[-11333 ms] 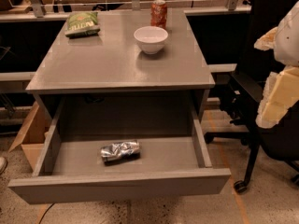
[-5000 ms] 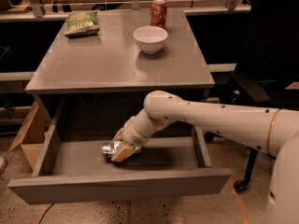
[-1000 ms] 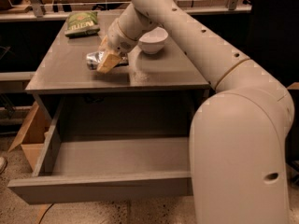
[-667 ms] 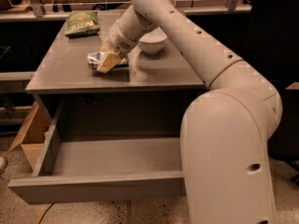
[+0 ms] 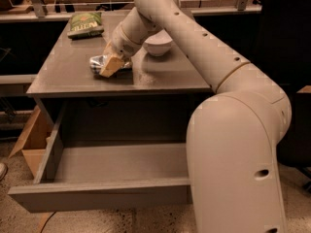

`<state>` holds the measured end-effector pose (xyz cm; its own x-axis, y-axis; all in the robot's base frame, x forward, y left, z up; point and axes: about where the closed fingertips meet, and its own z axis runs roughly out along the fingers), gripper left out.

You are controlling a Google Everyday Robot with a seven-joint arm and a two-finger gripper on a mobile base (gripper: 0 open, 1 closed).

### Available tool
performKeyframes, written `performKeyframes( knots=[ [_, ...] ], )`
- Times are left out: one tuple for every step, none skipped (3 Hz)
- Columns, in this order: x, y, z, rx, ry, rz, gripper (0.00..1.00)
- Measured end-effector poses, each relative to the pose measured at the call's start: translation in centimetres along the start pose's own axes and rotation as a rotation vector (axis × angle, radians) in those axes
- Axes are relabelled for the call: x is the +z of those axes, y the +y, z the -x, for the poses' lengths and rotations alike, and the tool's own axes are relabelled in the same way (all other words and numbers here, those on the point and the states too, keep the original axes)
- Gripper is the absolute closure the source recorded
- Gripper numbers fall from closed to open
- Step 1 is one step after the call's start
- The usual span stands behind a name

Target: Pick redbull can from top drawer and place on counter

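Above the counter (image 5: 68, 76), the gripper (image 5: 110, 66) jaws open around the redbull can (image 5: 97, 62); top drawer (image 5: 97, 195) open.

Print on the green bag (image 5: 85, 23) is unreadable; claw (image 5: 111, 66) at redbull can (image 5: 97, 62) on counter (image 5: 68, 74).

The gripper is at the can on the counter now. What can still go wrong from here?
The redbull can at the gripper seems to lie on its side near the front edge of the counter; once released it might roll off into the open top drawer.
The arm passes close by the white bowl, so pulling back could knock it.
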<state>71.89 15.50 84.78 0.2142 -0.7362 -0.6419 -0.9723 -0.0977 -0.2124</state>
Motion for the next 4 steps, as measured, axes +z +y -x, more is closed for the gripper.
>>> performKeyframes(
  knots=[
    [0.4,0.1,0.0,0.000,0.000,0.005,0.27],
    [-0.3,-0.2,-0.2,0.026,-0.023,-0.004,0.04],
    [-1.3,-0.5,-0.3,0.043,-0.047,-0.013,0.00],
    [-3.8,-0.9,-0.8,0.069,-0.056,-0.047,0.00]
  ],
)
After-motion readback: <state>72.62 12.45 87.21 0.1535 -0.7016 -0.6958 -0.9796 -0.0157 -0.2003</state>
